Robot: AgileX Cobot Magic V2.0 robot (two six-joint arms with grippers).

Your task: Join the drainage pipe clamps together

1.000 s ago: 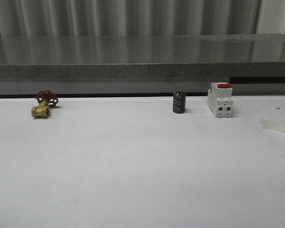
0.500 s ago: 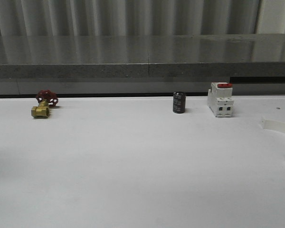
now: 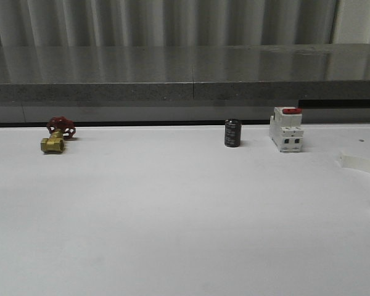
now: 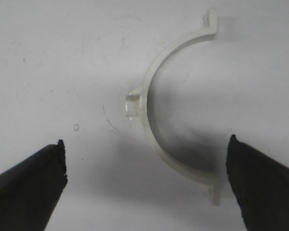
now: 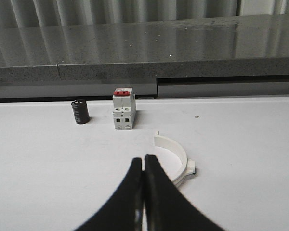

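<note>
While one clamp half [image 4: 154, 122] is straddled by the spread left gripper [image 4: 147, 180] for pickup, the right gripper [image 5: 144, 168] is pressed together near the other half [image 5: 176, 161].

Right gripper [image 5: 144, 166] fingers [image 5: 159, 192] together (tips touching) before white clamp half [image 5: 176, 159].

left gripper [image 4: 147, 185]: matte black wedge-shaped fingers [image 4: 31, 180], rough chipped tips | right gripper [image 5: 144, 168]: matte black, rough-edged tapering fingers [image 5: 161, 202], narrow pointed tips
</note>
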